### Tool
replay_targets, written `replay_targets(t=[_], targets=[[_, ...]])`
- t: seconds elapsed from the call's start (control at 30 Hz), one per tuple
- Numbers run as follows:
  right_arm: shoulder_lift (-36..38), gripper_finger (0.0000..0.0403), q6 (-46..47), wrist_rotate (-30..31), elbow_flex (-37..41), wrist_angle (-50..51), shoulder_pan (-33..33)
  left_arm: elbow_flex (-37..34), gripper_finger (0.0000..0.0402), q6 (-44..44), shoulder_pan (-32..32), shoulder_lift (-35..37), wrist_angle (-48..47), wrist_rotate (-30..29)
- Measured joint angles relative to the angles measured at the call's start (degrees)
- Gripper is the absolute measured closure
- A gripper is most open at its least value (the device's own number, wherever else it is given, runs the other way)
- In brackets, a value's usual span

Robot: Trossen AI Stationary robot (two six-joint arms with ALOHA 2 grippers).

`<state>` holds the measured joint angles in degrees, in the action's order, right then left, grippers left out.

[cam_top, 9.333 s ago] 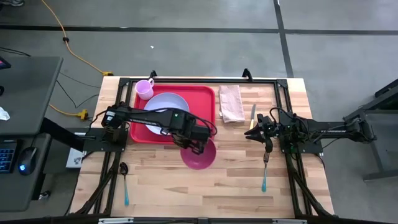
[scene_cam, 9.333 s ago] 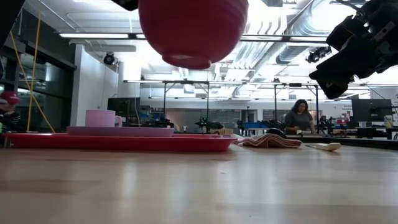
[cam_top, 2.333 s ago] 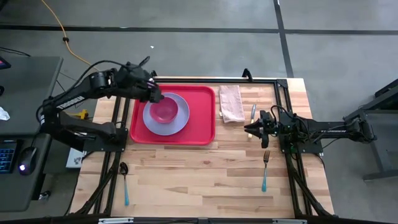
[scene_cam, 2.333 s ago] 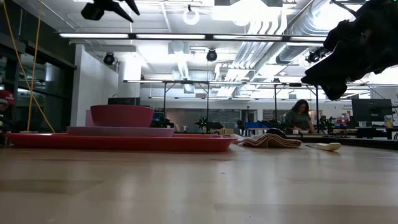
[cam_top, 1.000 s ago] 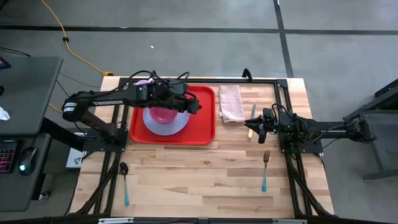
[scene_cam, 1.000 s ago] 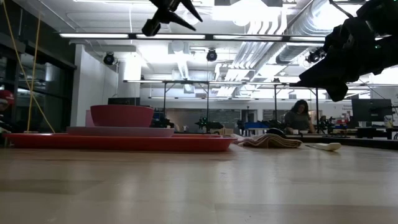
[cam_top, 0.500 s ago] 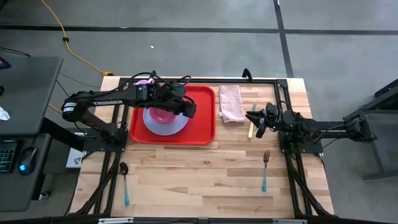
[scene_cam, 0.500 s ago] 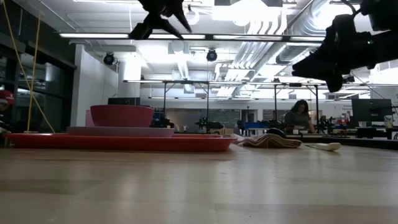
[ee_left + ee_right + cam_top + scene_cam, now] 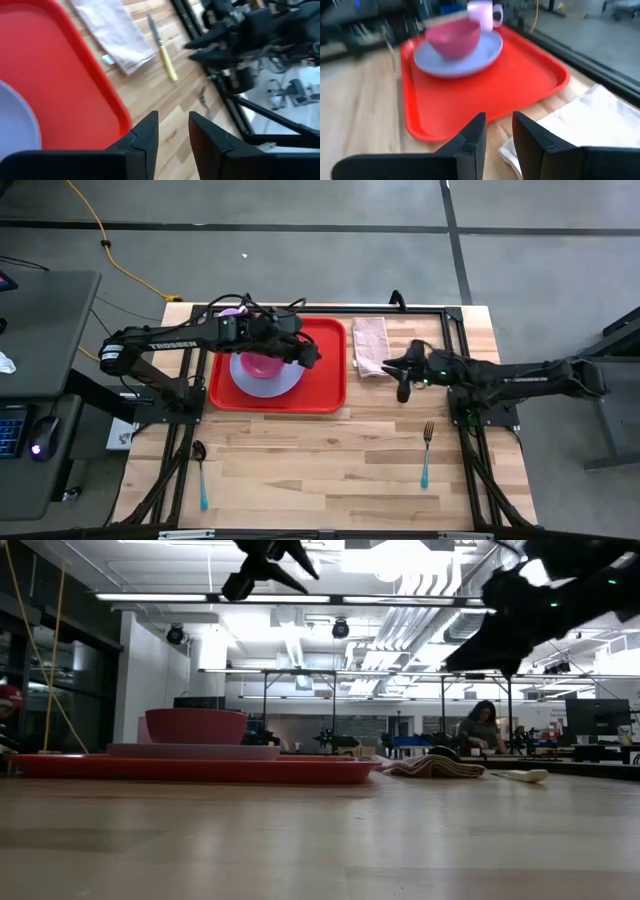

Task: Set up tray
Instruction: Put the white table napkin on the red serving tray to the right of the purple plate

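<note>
The red tray (image 9: pixel 326 385) lies flat on the table's far left part. A lavender plate (image 9: pixel 272 383) rests on it, and a pink bowl (image 9: pixel 261 364) stands upright on the plate. A lavender mug (image 9: pixel 483 12) stands at the tray's far corner. My left gripper (image 9: pixel 312 358) hovers high above the tray, right of the bowl, open and empty (image 9: pixel 173 131). My right gripper (image 9: pixel 392 372) hangs in the air at the near right edge of the beige napkin (image 9: pixel 370 345), open and empty (image 9: pixel 499 131), facing the tray (image 9: pixel 520 75).
A yellow-handled knife (image 9: pixel 163 48) lies on the wood right of the napkin, under my right gripper. A fork (image 9: pixel 426 450) lies near the right front, a spoon (image 9: pixel 201 472) near the left front. The near half of the table (image 9: pixel 320 470) is bare wood.
My right gripper has moved toward the table's left, from beside the knife to the napkin's right edge, staying off the table. My left gripper has stayed above the tray, turning a lot. Tray and plate have not moved; the bowl has been set on the plate.
</note>
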<state>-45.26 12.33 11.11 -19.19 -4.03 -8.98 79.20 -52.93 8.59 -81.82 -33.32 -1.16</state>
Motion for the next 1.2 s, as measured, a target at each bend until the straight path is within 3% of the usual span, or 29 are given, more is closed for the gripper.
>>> replay_targets(t=[0.23, 0.47, 0.7, 1.2], targets=[[-14.9, 0.0329, -0.8, -2.6, -11.5, 10.0, -3.4, 0.0, 0.0263, 1.9, 0.1, 2.7, -0.6, -1.2], [-25.3, 0.0329, -0.4, -5.8, -20.5, 13.2, -8.2, 0.0, 0.0263, 6.4, 0.1, 8.5, -5.9, -3.4], [-31.1, 0.0329, 2.6, -13.2, -25.2, 14.6, -13.4, 0.0, 0.0263, 6.2, 0.1, 15.5, -16.1, -8.6], [-38.4, 0.0329, 4.8, -13.7, -30.4, 18.5, -14.9, 0.0, 0.0263, 7.7, 0.1, 26.9, -28.6, -17.3]])
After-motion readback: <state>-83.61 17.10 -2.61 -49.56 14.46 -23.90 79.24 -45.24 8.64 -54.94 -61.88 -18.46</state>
